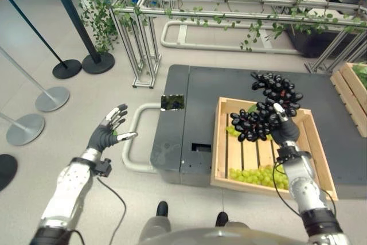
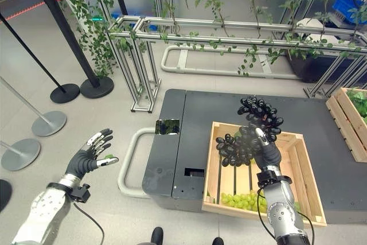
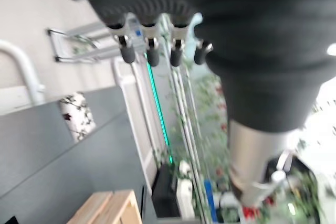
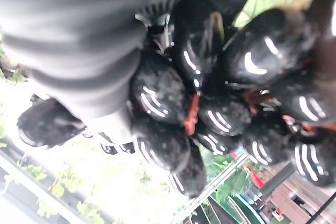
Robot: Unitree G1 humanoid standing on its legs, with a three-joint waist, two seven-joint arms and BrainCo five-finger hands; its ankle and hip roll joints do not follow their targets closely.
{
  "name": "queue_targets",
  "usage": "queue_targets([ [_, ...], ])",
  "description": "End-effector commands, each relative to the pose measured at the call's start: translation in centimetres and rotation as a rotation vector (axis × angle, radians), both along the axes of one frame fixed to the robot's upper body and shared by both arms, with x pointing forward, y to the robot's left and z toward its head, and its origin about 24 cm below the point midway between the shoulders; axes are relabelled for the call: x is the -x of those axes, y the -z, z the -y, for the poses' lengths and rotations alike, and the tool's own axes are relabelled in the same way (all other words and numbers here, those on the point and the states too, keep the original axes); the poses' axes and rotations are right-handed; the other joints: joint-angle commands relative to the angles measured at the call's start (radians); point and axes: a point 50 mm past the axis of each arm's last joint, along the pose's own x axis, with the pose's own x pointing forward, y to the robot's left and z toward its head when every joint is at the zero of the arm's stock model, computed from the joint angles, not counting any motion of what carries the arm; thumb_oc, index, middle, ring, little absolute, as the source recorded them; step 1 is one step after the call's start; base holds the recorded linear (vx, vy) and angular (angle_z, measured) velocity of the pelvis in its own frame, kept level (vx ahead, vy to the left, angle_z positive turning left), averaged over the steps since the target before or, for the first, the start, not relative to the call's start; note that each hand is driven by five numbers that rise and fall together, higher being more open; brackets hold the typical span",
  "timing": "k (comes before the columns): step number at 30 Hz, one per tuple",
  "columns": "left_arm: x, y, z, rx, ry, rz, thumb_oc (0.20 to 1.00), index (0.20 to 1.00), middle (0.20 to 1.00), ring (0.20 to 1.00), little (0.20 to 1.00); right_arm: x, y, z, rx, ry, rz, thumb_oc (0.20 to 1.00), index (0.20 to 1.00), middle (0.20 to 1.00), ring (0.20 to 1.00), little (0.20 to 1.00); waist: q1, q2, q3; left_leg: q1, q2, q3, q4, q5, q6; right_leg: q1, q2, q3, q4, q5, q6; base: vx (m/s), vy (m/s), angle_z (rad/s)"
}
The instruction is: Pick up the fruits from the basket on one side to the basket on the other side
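Note:
A big bunch of black grapes (image 1: 269, 104) hangs above the far part of a wooden crate (image 1: 217, 142). My right hand (image 1: 282, 128) is shut on the bunch from below, and its wrist view shows the grapes (image 4: 210, 98) pressed against the palm. A cluster of green grapes (image 1: 258, 175) lies in the crate's near end. Far to the left, over the floor, my left hand (image 1: 106, 133) is open and holds nothing; its fingers (image 3: 152, 51) stretch straight.
The crate rests on a dark grey platform (image 1: 195, 90). A second wooden crate (image 1: 350, 93) with greenery sits at the right edge. A metal frame with vines (image 1: 143, 44) stands behind, and round stanchion bases (image 1: 51, 98) stand on the floor at left.

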Motion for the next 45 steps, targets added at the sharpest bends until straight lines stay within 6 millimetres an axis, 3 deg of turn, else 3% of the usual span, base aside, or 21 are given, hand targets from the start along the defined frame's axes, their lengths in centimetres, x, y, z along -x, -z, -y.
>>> queue_targets([
  [1, -1.1, -4.2, 0.3, -0.13, 0.155, 0.099, 1.0, 1.0, 1.0, 1.0, 1.0, -0.5, -3.8, -0.8, 0.071, -0.085, 0.183, 0.2, 0.2, 0.2, 0.2, 0.2, -0.036, -0.043, -0.066, -0.013, -0.035, 0.017, 0.065, -0.115, 0.049, -0.001, -0.02, 0.006, 0.0, -0.021, 0.058, 0.04, 0.008, -0.02],
  [10, -2.9, -6.3, 2.7, -0.273, 0.29, 0.166, 1.0, 1.0, 1.0, 1.0, 1.0, -0.3, -3.0, -2.1, 0.089, -0.142, 0.15, 0.2, 0.2, 0.2, 0.2, 0.2, -0.05, -0.061, -0.095, 0.011, -0.03, 0.028, 0.046, -0.116, 0.051, 0.01, -0.016, 0.015, -0.014, -0.015, 0.061, 0.01, 0.0, -0.03],
  [20, -5.6, -6.0, 8.3, -0.252, 0.471, 0.189, 1.0, 1.0, 1.0, 1.0, 1.0, -0.7, -3.9, -3.9, 0.152, -0.214, 0.186, 0.2, 0.2, 0.2, 0.2, 0.2, -0.07, -0.074, -0.104, 0.023, -0.033, 0.031, 0.046, -0.121, 0.057, 0.017, -0.015, 0.024, -0.008, -0.02, 0.064, 0.01, 0.002, -0.06],
  [21, -6.0, -5.9, 9.6, -0.227, 0.513, 0.18, 1.0, 1.0, 1.0, 1.0, 1.0, -0.8, -4.4, -4.2, 0.164, -0.223, 0.205, 0.2, 0.2, 0.2, 0.2, 0.2, -0.075, -0.077, -0.107, 0.023, -0.034, 0.03, 0.046, -0.123, 0.059, 0.018, -0.015, 0.024, -0.006, -0.021, 0.064, 0.0, 0.0, 0.0],
  [26, -6.5, -4.9, 12.4, -0.076, 0.591, 0.1, 1.0, 1.0, 1.0, 1.0, 1.0, -1.2, -5.4, -4.1, 0.238, -0.217, 0.227, 0.2, 0.2, 0.2, 0.2, 0.2, -0.081, -0.084, -0.107, 0.023, -0.035, 0.029, 0.047, -0.123, 0.061, 0.019, -0.016, 0.025, -0.006, -0.02, 0.065, 0.0, 0.0, 0.0],
  [30, -6.2, -4.6, 15.2, 0.035, 0.673, 0.059, 1.0, 1.0, 1.0, 1.0, 1.0, -1.8, -7.5, -3.5, 0.363, -0.207, 0.289, 0.2, 0.2, 0.2, 0.2, 0.2, -0.083, -0.093, -0.109, 0.02, -0.037, 0.027, 0.049, -0.124, 0.064, 0.015, -0.017, 0.028, -0.008, -0.017, 0.066, 0.0, 0.0, 0.0],
  [37, -5.9, -3.9, 17.8, 0.082, 0.739, 0.026, 1.0, 1.0, 1.0, 1.0, 1.0, -3.0, -10.8, -3.2, 0.52, -0.208, 0.391, 0.2, 0.2, 0.2, 0.2, 0.2, -0.08, -0.113, -0.109, 0.019, -0.036, 0.027, 0.05, -0.127, 0.065, 0.013, -0.014, 0.029, -0.005, -0.019, 0.066, 0.0, 0.0, 0.0],
  [45, -5.4, -3.7, 19.0, 0.148, 0.8, -0.032, 1.0, 1.0, 1.0, 1.0, 1.0, -4.1, -12.6, -3.6, 0.597, -0.221, 0.439, 0.2, 0.2, 0.2, 0.2, 0.2, -0.071, -0.13, -0.112, 0.017, -0.037, 0.024, 0.053, -0.128, 0.065, 0.011, -0.014, 0.029, -0.01, -0.015, 0.066, 0.0, 0.0, 0.0],
])
